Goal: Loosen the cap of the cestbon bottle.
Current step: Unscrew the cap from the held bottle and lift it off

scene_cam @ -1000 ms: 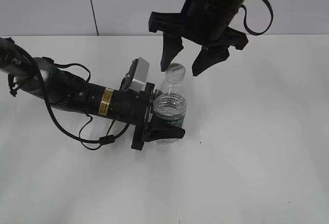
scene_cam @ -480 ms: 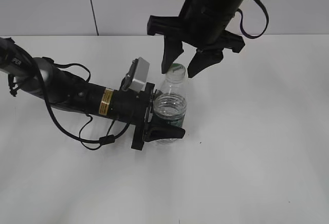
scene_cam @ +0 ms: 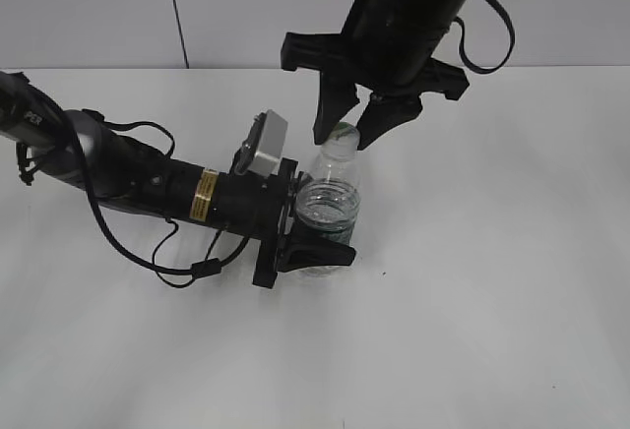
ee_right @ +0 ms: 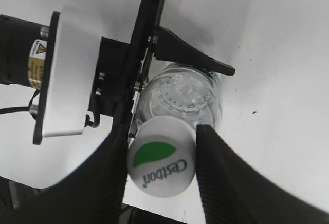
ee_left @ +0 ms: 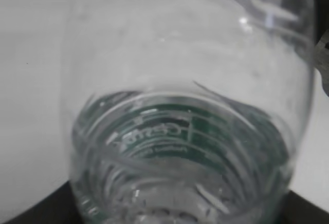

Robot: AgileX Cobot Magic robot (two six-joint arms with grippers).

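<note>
The cestbon bottle (scene_cam: 325, 203) stands upright on the white table, clear with a dark green label band. My left gripper (scene_cam: 313, 242) is shut on its lower body; the left wrist view shows the bottle (ee_left: 185, 131) filling the frame. The cap (scene_cam: 341, 137) is white with a green patch; it also shows in the right wrist view (ee_right: 162, 162). My right gripper (scene_cam: 345, 134) comes down from above with a finger on each side of the cap (ee_right: 162, 165), touching or nearly touching it.
The white table (scene_cam: 492, 301) stretches around the bottle. The left arm with its cable (scene_cam: 148, 188) lies low across the table's left side. A grey wall (scene_cam: 98, 6) stands behind.
My right gripper has come down over the cap and its fingers have narrowed from wide apart to either side of the cap. The left arm and bottle have not moved.
</note>
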